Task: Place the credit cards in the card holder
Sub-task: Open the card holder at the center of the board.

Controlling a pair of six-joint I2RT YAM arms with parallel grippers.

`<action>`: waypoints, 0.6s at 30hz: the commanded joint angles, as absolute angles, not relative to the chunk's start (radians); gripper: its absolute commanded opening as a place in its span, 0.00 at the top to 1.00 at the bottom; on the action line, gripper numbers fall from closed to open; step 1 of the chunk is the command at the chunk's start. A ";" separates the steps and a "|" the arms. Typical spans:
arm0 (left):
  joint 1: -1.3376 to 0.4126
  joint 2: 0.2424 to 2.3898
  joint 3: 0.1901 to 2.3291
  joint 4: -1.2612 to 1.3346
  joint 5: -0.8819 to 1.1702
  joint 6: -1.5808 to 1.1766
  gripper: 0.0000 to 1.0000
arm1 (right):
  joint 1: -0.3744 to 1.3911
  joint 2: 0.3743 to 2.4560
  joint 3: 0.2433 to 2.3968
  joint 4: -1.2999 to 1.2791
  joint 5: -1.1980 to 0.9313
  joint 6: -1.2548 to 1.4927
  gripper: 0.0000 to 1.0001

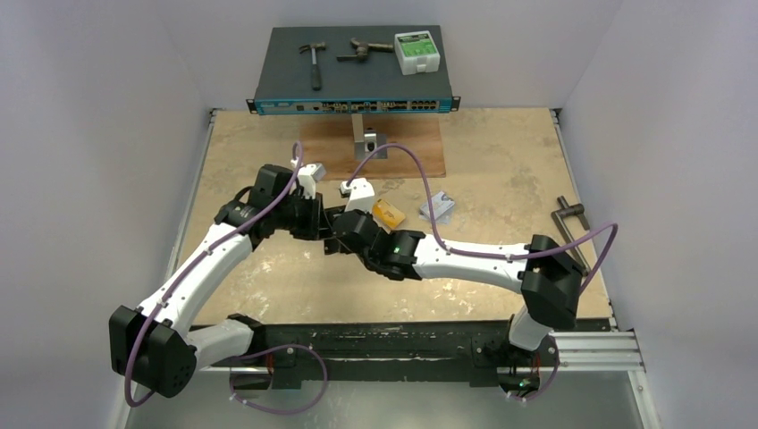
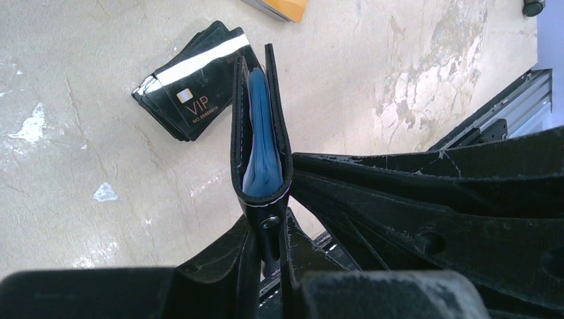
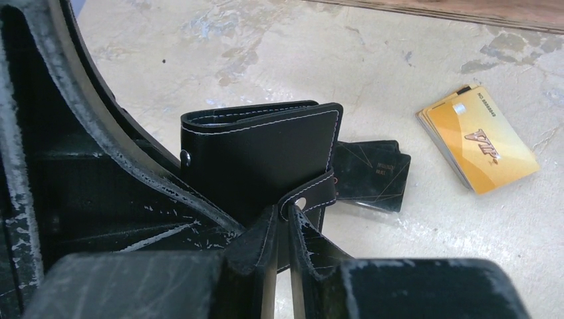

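Observation:
The card holder (image 3: 266, 153), a black stitched wallet, is held on edge well above the table. My left gripper (image 2: 269, 229) is shut on its lower edge by the snap stud, and blue lining shows between its leaves (image 2: 263, 133). My right gripper (image 3: 282, 216) is shut on the holder's snap tab (image 3: 312, 193). A stack of black VIP cards (image 2: 193, 83) lies on the table right behind the holder (image 3: 372, 176). Gold-orange credit cards (image 3: 482, 139) lie further right (image 1: 389, 213). A silver-grey card (image 1: 438, 208) lies beyond them. Both grippers meet at the table's middle (image 1: 326, 219).
A network switch (image 1: 353, 89) at the back carries a hammer (image 1: 315, 63), another tool and a green-white box (image 1: 417, 51). A wooden board (image 1: 402, 152) with a metal block (image 1: 365, 138) lies in front of it. A metal handle (image 1: 572, 223) lies at the right edge.

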State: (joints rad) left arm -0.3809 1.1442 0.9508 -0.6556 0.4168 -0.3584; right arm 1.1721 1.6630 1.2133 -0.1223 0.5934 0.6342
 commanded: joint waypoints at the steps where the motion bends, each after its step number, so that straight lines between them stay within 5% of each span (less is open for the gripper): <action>1: -0.391 1.106 1.012 -0.607 0.520 -0.399 1.00 | 1.172 1.710 1.238 -0.251 0.683 0.645 0.93; 18: -0.391 1.092 0.996 -0.635 0.515 -0.388 1.00 | 1.169 1.600 1.114 -0.256 0.824 0.697 1.00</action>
